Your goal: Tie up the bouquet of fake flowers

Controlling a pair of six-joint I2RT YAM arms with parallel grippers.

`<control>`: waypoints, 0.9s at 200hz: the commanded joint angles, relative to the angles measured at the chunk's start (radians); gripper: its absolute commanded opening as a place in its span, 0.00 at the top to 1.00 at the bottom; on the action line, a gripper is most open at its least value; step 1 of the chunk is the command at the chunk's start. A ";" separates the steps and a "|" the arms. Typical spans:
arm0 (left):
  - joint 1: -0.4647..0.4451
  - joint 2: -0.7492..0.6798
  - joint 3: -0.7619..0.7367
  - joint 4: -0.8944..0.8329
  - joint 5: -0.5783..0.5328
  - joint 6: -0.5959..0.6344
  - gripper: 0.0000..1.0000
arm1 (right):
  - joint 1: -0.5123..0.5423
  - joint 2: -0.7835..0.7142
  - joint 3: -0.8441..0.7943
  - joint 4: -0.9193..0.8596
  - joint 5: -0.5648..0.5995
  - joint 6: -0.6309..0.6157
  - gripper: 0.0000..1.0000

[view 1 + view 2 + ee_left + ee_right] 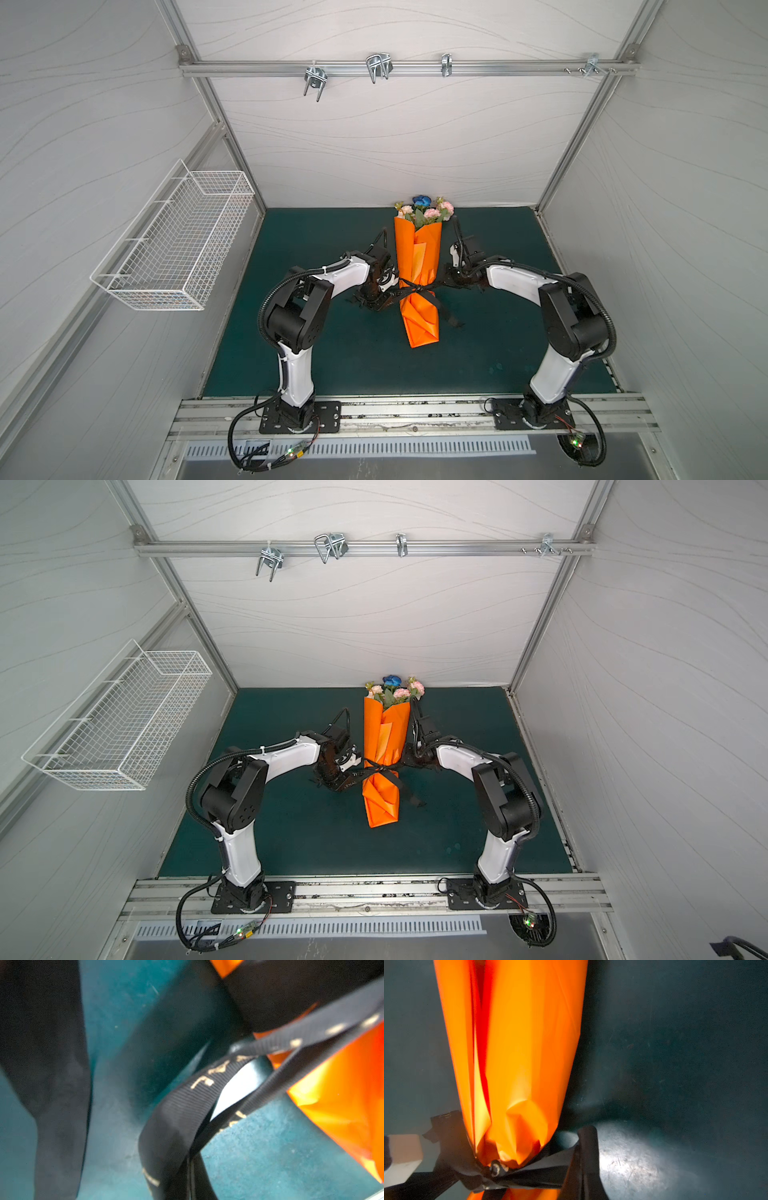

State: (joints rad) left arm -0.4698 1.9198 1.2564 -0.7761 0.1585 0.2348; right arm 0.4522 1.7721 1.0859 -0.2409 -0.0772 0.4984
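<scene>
Black ribbon (417, 289) around orange-wrapped bouquet (424, 211)

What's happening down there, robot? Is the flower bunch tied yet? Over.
Both shut on black ribbon: left gripper, right gripper. Ribbon cinched round orange wrapping paper; bouquet of fake flowers showing at top. Nothing in the way.

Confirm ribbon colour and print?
The ribbon is black with pale gold lettering; the left wrist view shows it best.

You couldn't see the bouquet (424, 210) stems; the orange wrap (417, 257) hid them. The ribbon (182, 1105) lettering was too blurred to read. In R wrist view the right gripper (586, 1136) was cut off at the pic's edge.
</scene>
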 commanded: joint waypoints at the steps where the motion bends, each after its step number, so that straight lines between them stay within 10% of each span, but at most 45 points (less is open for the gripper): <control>1: 0.011 0.048 0.001 -0.083 -0.031 0.027 1.00 | -0.021 0.007 0.023 -0.021 0.077 -0.041 1.00; 180: 0.028 0.080 0.014 -0.124 -0.024 0.044 1.00 | 0.009 0.151 0.212 -0.014 0.229 -0.250 1.00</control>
State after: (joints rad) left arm -0.4568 1.9419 1.2831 -0.8154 0.1814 0.2565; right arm 0.4896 1.9110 1.2793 -0.2558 0.0673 0.2733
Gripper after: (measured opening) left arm 0.051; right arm 0.050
